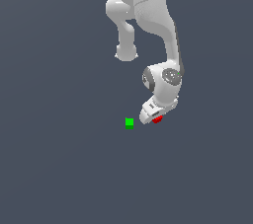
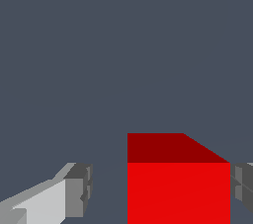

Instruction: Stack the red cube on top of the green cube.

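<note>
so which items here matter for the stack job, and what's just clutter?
In the job:
- red cube, between the tool's fingers, one pad touching it, a gap on the other side
- green cube, apart from it, towards the exterior view's left

Just lying about:
- nothing else visible; only the plain grey floor

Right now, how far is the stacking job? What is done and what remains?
Done: the gripper has reached the red cube, which sits between its fingers. In hand: the grasp. In the wrist view one finger seems to be at the cube's side, while a gap shows before the other, so the jaws look open. Left: close, lift, carry to the green cube, which stands apart and bare, and release on top.
</note>
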`<act>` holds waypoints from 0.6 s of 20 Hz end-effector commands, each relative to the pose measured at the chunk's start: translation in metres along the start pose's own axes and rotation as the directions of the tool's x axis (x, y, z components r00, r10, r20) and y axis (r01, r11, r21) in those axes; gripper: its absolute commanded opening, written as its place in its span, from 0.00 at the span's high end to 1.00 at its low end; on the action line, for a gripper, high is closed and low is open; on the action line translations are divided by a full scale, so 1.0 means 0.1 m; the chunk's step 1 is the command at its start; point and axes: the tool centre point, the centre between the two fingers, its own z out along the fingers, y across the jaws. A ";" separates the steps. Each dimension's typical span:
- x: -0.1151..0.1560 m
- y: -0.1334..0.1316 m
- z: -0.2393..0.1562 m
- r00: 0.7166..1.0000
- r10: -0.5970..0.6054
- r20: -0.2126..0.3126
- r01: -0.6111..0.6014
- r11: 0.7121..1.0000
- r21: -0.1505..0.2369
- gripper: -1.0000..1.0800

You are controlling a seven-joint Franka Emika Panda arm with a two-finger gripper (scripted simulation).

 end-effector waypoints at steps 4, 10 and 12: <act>0.01 0.00 0.02 1.000 0.000 -0.001 0.000 1.000 -0.001 1.00; 0.01 0.00 0.02 1.000 0.000 -0.001 0.000 1.000 -0.001 1.00; 0.01 0.00 0.02 1.000 0.000 -0.001 0.000 1.000 -0.001 1.00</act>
